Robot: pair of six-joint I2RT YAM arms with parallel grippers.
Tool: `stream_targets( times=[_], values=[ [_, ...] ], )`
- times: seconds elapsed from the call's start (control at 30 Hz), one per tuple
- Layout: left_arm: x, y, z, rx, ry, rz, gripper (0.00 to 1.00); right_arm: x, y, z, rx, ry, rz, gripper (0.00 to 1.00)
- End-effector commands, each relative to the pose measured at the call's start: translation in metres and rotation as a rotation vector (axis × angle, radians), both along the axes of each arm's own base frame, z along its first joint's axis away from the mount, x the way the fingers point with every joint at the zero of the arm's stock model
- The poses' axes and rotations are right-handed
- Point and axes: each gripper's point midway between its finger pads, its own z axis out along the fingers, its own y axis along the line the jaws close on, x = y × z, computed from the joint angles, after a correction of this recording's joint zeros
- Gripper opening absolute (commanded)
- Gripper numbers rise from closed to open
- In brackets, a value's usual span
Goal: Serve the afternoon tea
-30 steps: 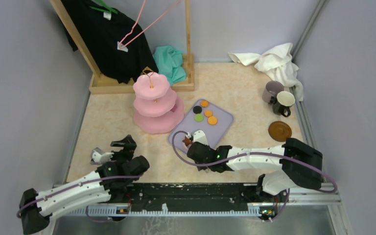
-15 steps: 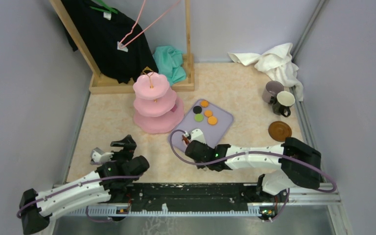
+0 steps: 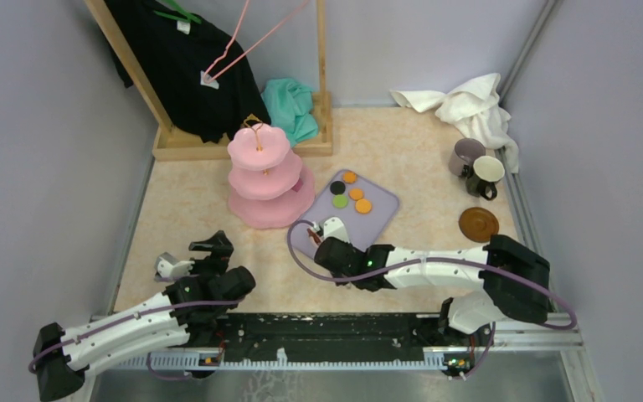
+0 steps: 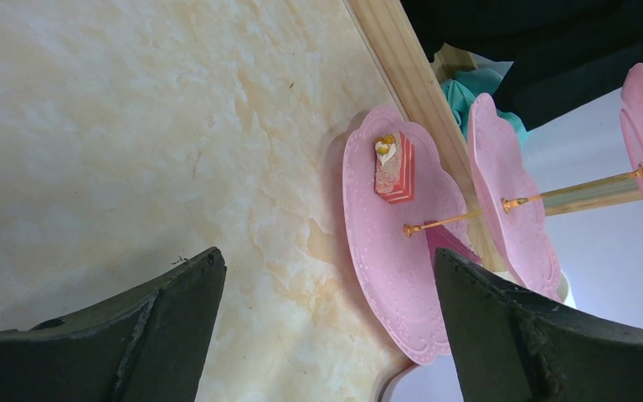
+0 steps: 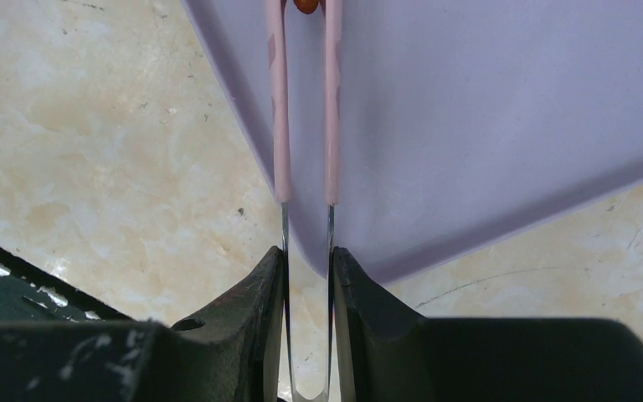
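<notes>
The pink three-tier stand (image 3: pixel 264 180) stands left of centre; in the left wrist view (image 4: pixel 393 226) its bottom tier holds a pink cake slice (image 4: pixel 393 167). Orange (image 3: pixel 363 205), black (image 3: pixel 336 187) and green (image 3: pixel 340 201) rounds lie on the lilac tray (image 3: pixel 381 219). My right gripper (image 3: pixel 328 238) is shut on the thin pink tongs (image 5: pixel 304 126) at the tray's near left corner (image 5: pixel 486 109). The tongs' tips pinch a brown sweet (image 5: pixel 306 4). My left gripper (image 3: pixel 209 247) is open and empty above the table, near the stand. The mauve mug (image 3: pixel 466 155), cream mug (image 3: pixel 487 174) and a brown saucer (image 3: pixel 478 224) sit at the right.
A wooden clothes rack (image 3: pixel 243 144) with a black garment (image 3: pixel 180 59) stands behind the stand, with a teal cloth (image 3: pixel 293 105) at its base. A white cloth (image 3: pixel 473 105) lies at the back right. Grey walls close in on the left, right and back.
My right gripper has moved a little left and away with the tongs and the brown sweet. The left arm has not moved.
</notes>
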Motion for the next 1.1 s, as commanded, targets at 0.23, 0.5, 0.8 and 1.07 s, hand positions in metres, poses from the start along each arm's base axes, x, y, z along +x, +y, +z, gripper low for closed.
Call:
stream_targets(
  times=[0.23,0.5,0.8,1.07],
  values=[
    [-0.004,0.016,-0.002,-0.010,-0.057,0.047,0.99,0.026,0.030,0.049,0.095,-0.116,0.004,0.01],
    [-0.004,0.017,-0.002,-0.008,-0.054,0.047,0.99,0.049,0.056,0.060,0.099,-0.142,0.038,0.01],
    [-0.006,0.019,-0.004,-0.013,-0.054,0.050,0.99,0.087,0.100,0.056,0.066,-0.143,0.093,0.01],
    [-0.007,0.022,-0.006,-0.018,-0.054,0.055,0.99,0.108,0.116,0.038,0.023,-0.131,0.100,0.03]
  ],
)
